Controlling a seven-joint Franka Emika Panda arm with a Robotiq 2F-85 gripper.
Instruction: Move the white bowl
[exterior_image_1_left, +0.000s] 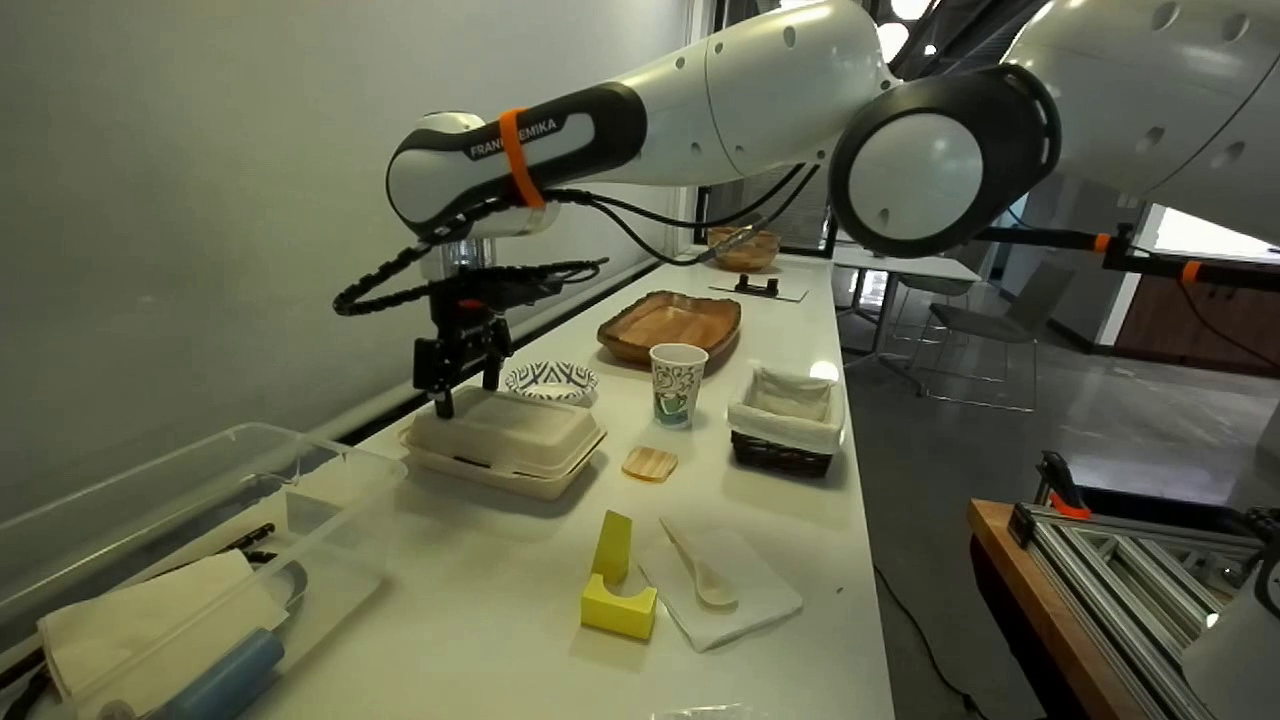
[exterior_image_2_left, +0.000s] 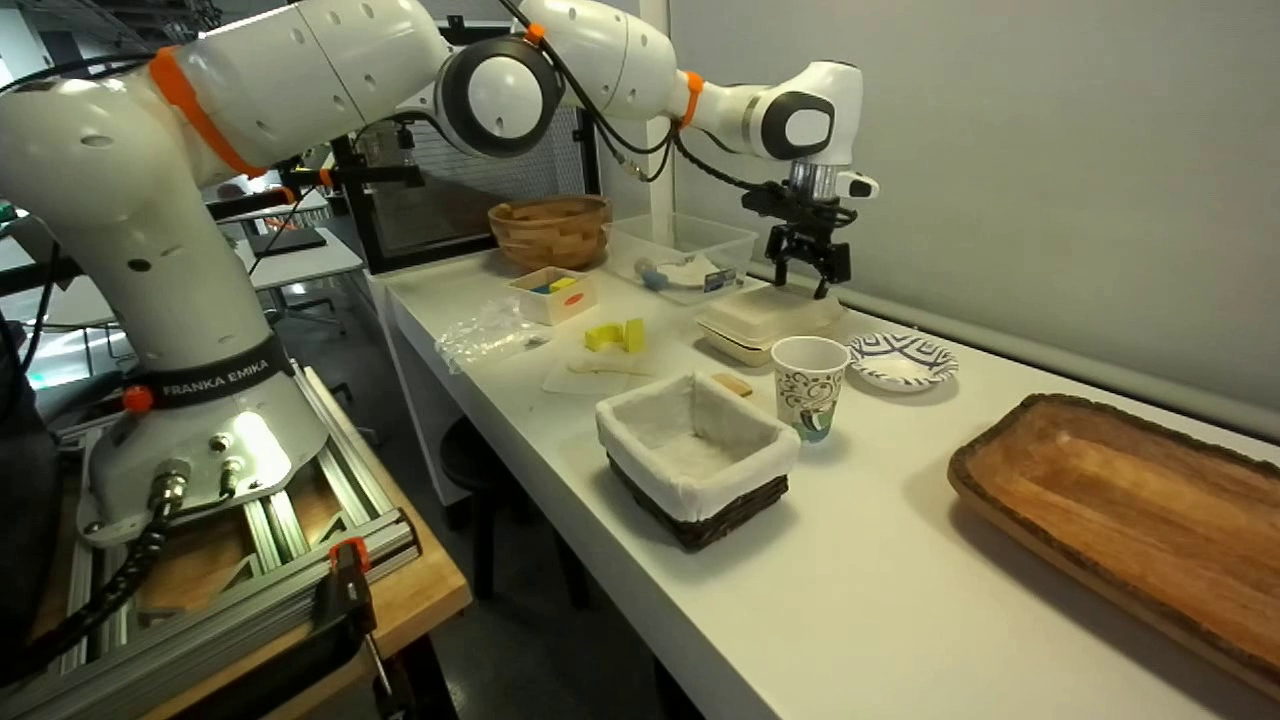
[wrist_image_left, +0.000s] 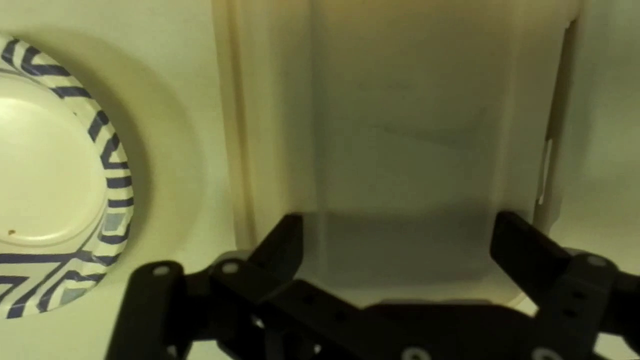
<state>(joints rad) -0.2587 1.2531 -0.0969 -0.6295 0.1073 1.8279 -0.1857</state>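
Note:
The food container, a large off-white squarish clamshell container with two stacked halves, sits closed on the white table by the wall. It shows in both exterior views and fills the middle of the wrist view. My gripper points straight down over the wall-side end of its lid, also in an exterior view. In the wrist view the gripper is wide open, its fingertips spread across most of the lid's width. Nothing is held. I cannot tell whether the fingertips touch the lid.
A striped dish lies close beside the container. A paper cup, a wooden coaster, a lined basket and a wooden tray stand around. A clear plastic bin is on the opposite side. A yellow holder is in front.

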